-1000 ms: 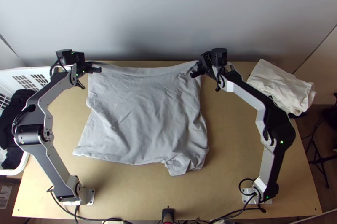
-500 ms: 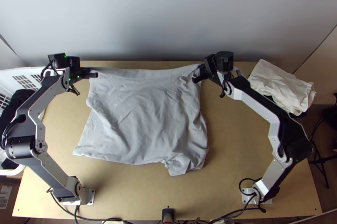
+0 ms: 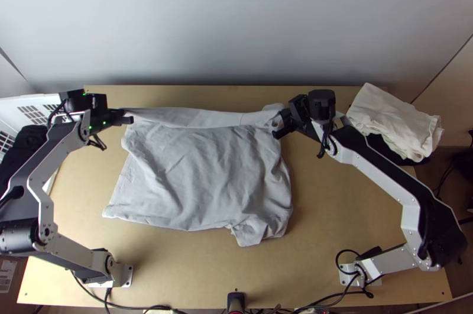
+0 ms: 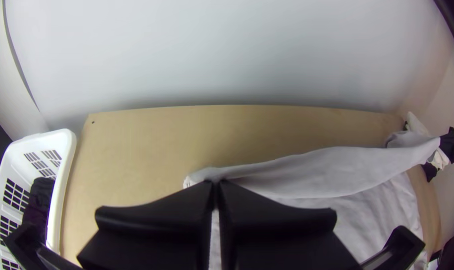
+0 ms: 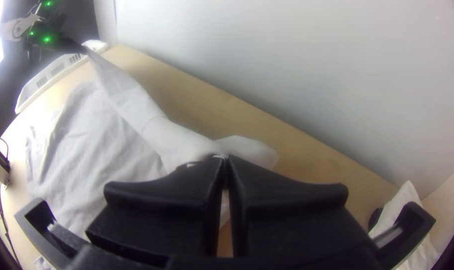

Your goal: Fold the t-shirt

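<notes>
The largest thing is the light wooden worktop (image 3: 331, 213), with the left arm (image 3: 44, 201) and the right arm (image 3: 410, 219) reaching up over its two sides. The grey t-shirt (image 3: 207, 178) takes up much of its middle, mostly spread and lightly creased, with its near right corner bunched; along its far side a band of cloth is raised between the two arms. A white laundry basket (image 4: 67, 160) stands beside the worktop on the left. A heap of cream cloth (image 3: 393, 119) lies at the far right corner, and some dark clothing (image 4: 38, 200) sits in the basket. Smallest are the grasping ends: the left pincer (image 3: 127, 117) is pressed together on the far left end of the t-shirt's band, and the right pincer (image 3: 282, 124) pinches its far right end, where a loose bit of cloth spills out past the tips
</notes>
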